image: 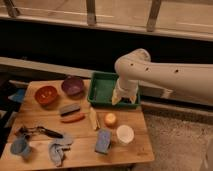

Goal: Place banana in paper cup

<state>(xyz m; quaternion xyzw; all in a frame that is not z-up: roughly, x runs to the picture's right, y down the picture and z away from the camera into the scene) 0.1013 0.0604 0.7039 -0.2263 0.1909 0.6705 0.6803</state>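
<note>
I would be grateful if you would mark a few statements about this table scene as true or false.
1. The banana lies on the table beside the round orange fruit. True.
2. The banana is already in the paper cup. False: it lies on the wood, apart from the cup.
3. The claw hangs over the right part of the green tray. True.
4. The blue sponge lies in the green tray. False: it lies on the table beside the paper cup.
5. The orange bowl and the purple bowl stand side by side. True.
</note>
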